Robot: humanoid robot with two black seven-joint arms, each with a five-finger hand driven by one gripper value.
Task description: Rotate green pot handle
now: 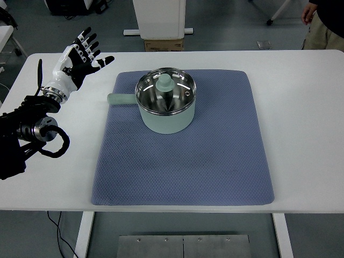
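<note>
Green pot (165, 110) on blue mat (183, 161), handle (121, 99) pointing toward left robot hand (78, 56), well apart, fingers spread, empty; lid (165, 88) on pot

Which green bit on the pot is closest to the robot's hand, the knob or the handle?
The handle. It sticks out left toward the open left hand; the knob sits atop the lid.

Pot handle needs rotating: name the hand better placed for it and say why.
Left. The left hand, fingers spread, hovers near the pot handle, which points left from the green pot. The right hand is out of view.
</note>
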